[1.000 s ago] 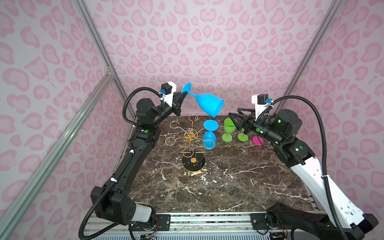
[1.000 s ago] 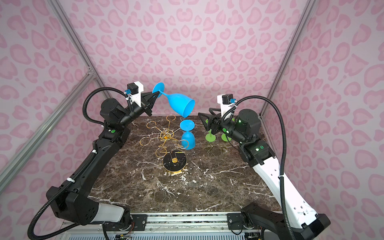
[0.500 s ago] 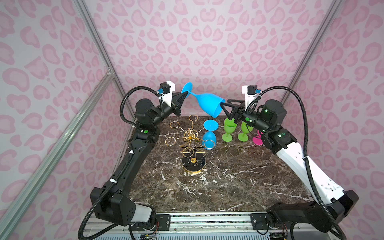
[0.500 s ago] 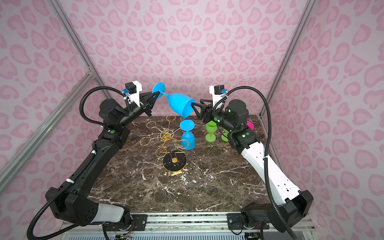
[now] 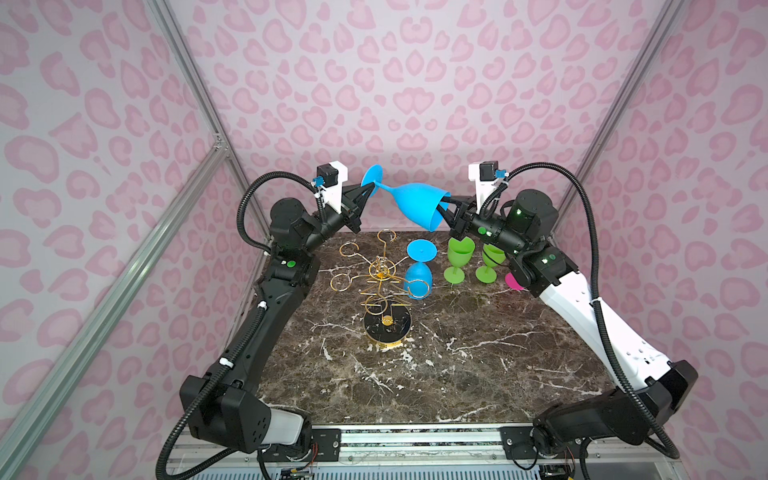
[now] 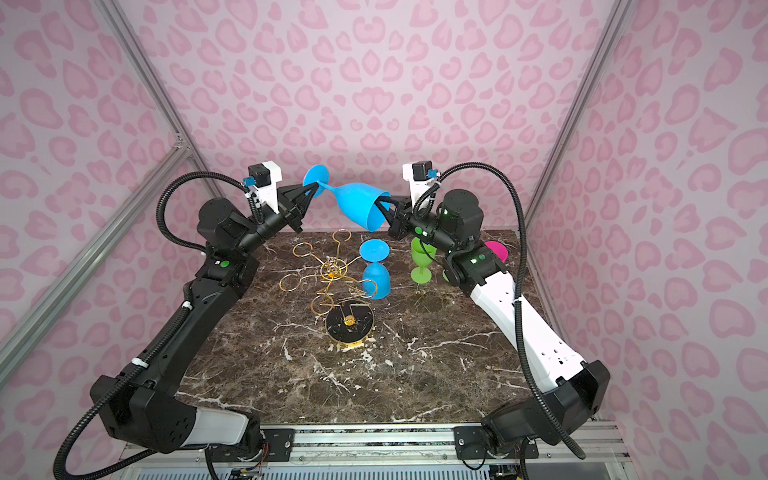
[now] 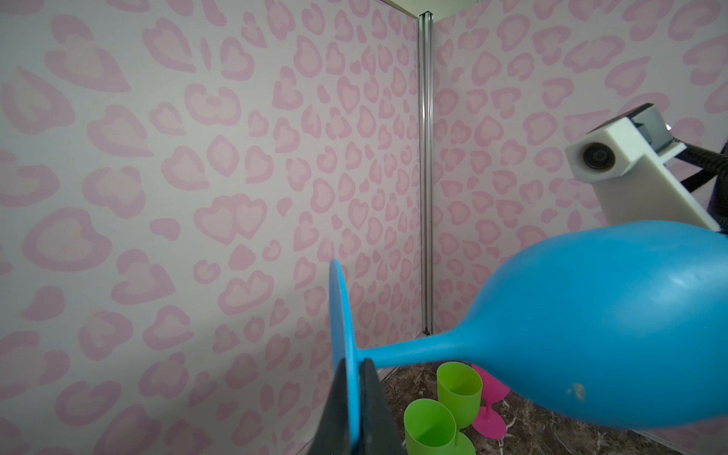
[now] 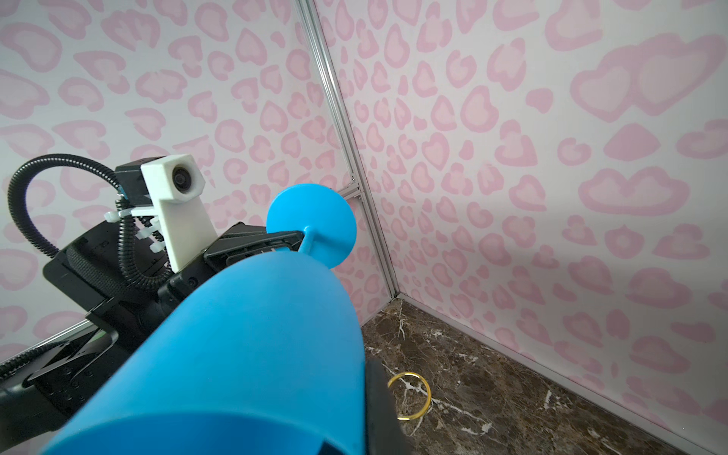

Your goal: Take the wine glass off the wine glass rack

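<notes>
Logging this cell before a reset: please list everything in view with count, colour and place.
wine glass rack: 1, gold wire, black base, table middle
held wine glass: 1, blue, sideways in the air between both grippers
hanging wine glass: 1, blue, upside down on the rack's right side
green wine glasses: 2, green, upright, back right
pink wine glass: 1, pink, back right, behind right arm
table: 1, dark marble, underneath
left gripper: 1, black, shut on held glass's foot
right gripper: 1, black, shut on its rim
</notes>
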`<state>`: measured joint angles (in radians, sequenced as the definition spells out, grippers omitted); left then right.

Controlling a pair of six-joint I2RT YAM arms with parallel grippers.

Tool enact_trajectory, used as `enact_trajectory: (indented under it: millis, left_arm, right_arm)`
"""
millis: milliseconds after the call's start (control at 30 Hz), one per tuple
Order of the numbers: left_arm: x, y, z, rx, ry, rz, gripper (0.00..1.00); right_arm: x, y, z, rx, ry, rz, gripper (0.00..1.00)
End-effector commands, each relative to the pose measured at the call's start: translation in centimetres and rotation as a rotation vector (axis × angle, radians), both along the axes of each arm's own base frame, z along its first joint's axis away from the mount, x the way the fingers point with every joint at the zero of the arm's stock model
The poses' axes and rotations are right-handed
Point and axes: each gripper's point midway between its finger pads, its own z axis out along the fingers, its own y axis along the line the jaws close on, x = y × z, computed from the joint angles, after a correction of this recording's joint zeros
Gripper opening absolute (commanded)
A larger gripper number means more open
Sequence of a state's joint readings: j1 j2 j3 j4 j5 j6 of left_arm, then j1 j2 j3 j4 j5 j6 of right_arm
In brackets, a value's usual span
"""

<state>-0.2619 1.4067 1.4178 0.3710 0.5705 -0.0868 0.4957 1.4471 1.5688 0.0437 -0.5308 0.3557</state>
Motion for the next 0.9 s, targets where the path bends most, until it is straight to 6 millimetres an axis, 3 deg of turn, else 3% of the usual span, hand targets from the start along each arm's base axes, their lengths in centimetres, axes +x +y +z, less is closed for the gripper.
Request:
enact_trajectory:
  millis: [0,33,133,167,200,300,400,600,867]
  left_arm:
    - [-0.7,-0.2,1.2,-0.024,-0.030,-0.034,0.03]
    - [-0.7,-0.2,1.2,-0.028,-0.026,-0.033,0.05]
    - [-0.4,0.1,1.2,-0.034,-0.016,-0.015,0.34]
    - [-0.3,0.3,1.1,-0.037,-0.010,0.000,0.48]
    - [-0.1,0.5,1.1,-0.038,-0.010,0.016,0.71]
    - [0.6,2.2,1.3,-0.069,0.010,0.112,0.99]
    - [0.8,4.9,1.9,-0.145,0.025,0.222,0.97]
    - [-1.0,9.0,1.9,-0.226,0.031,0.344,0.97]
    - [-5.2,11.4,0.8,-0.201,-0.010,0.450,0.97]
  right_arm:
    - [-0.7,-0.1,1.0,0.014,-0.018,0.005,0.00]
    - [-0.9,-0.2,1.2,0.015,-0.021,0.000,0.00]
    - [-1.6,-1.3,2.0,0.002,-0.023,-0.043,0.00]
    - [-1.8,-2.0,2.2,-0.012,-0.024,-0.073,0.00]
    - [-1.9,-3.0,2.6,-0.031,-0.026,-0.110,0.00]
    - [-2.4,-6.7,3.9,-0.058,-0.012,-0.206,0.00]
    - [-3.1,-11.0,4.1,-0.098,0.014,-0.323,0.00]
    - [-6.4,-17.9,-0.5,-0.307,0.197,-0.534,0.00]
    - [-11.4,-21.6,-9.5,-0.539,0.492,-0.612,0.00]
